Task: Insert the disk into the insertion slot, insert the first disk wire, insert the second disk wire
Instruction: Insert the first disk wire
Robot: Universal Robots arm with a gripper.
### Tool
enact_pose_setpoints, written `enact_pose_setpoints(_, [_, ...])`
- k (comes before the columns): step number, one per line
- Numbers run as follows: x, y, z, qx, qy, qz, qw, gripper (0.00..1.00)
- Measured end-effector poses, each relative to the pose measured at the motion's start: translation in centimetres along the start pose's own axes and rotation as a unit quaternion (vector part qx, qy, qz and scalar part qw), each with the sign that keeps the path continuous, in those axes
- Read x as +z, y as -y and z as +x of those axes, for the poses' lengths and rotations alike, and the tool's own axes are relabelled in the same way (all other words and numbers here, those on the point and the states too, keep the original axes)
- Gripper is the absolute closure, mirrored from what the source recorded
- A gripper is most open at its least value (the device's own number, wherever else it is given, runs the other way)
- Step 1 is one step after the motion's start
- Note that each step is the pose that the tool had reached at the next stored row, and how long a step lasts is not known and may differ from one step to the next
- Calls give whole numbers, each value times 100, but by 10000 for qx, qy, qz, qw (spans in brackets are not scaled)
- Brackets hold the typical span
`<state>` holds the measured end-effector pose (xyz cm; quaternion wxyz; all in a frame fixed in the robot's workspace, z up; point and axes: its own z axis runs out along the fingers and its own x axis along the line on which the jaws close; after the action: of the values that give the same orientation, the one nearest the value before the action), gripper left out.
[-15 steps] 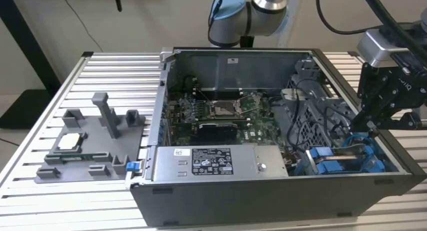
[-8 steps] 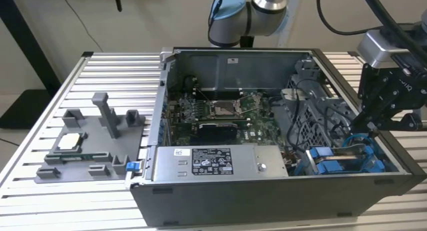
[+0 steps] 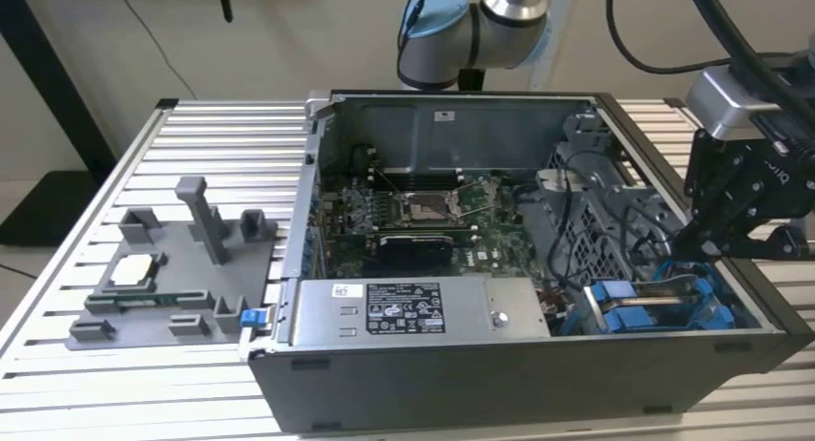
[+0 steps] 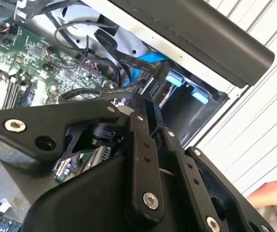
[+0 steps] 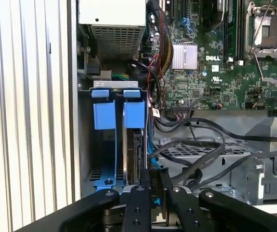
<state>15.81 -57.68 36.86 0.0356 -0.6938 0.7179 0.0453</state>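
gripper (image 5: 157,178) drawn narrow, anything held is hidden | disk (image 5: 134,145) edge-on in insertion slot (image 5: 103,116), one end behind gripper | black cables (image 5: 191,150) beside, ends hidden

Near end of disk (image 5: 137,154) (partly) behind gripper (image 5: 156,193)

Matt black metal on gripper (image 5: 155,174), with bright metal screws (image 4: 15,125). Dull grey sheet metal on slot (image 5: 115,85), smooth blue plastic on rails (image 5: 104,115). Ribbed brushed aluminium for table (image 3: 191,136). Glossy black rubbery sheath on cables (image 5: 196,150). Green lacquered board (image 5: 211,72), finned bare-metal heatsink (image 5: 184,55). Silver metal supply box (image 3: 510,312), paper label (image 3: 405,309). Matt grey plastic fixture (image 3: 166,279).
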Motion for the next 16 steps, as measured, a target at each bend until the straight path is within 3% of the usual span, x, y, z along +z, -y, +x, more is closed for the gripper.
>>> enact_pose_setpoints(4, [8,4,19,8,-2,-60,10000,100])
enact_pose_setpoints(16, [131,61,31,10,-6,-97,10000,100])
